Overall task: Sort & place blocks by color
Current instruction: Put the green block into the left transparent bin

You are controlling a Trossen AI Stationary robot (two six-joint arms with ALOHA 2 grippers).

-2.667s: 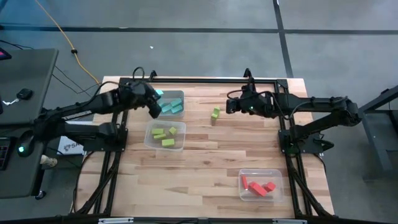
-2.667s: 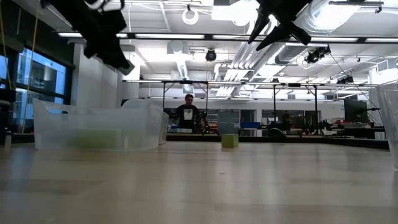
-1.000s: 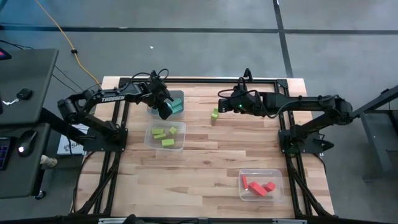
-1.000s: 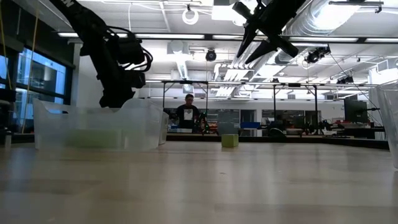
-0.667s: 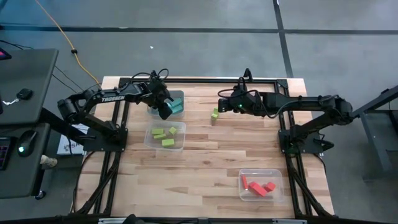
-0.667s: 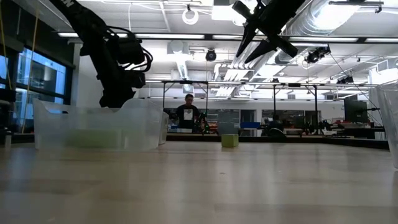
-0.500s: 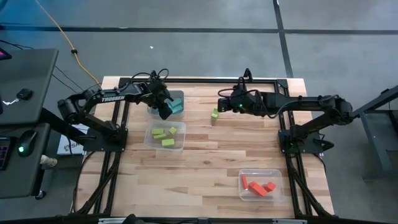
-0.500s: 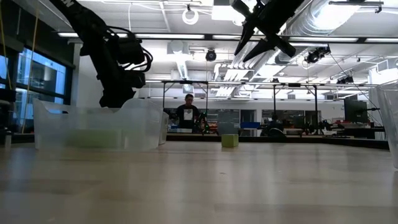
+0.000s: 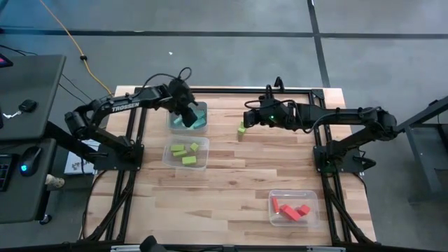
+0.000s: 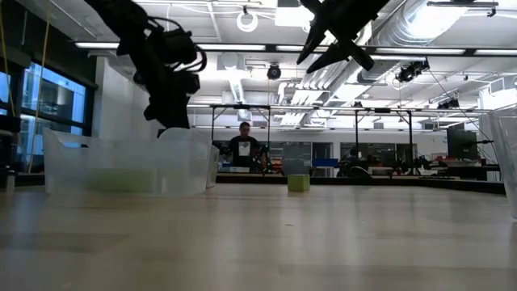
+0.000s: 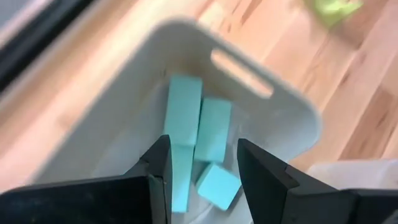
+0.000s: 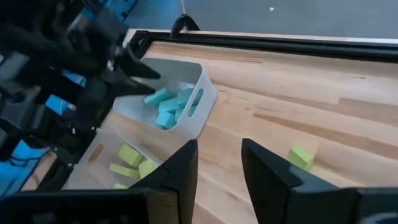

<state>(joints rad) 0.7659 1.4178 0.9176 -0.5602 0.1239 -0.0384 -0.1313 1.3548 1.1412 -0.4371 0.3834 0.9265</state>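
Observation:
One lime green block (image 9: 241,129) lies alone on the wooden table, far of its middle; the low view shows this block (image 10: 298,183) resting flat. Several cyan blocks (image 11: 199,134) lie in the clear bin (image 9: 201,107) at the far left. My left gripper (image 11: 202,177) hangs open just above that bin, nothing between its fingers. My right gripper (image 12: 217,171) is open and empty, held high above the table just right of the lime block, pointing toward the left edge. The high view shows my left gripper (image 9: 189,115) and my right gripper (image 9: 246,119).
A clear bin (image 9: 203,162) with several lime green blocks stands just near of the cyan bin. A third clear bin (image 9: 313,199) holding red-orange blocks stands at the near right. Black frame rails run along the table's far, left and right sides. A person stands in the room beyond.
My left gripper has risen out of the cyan bin and now hangs above its rim; the cyan blocks stay in the bin. My right gripper has shifted a little to the left.

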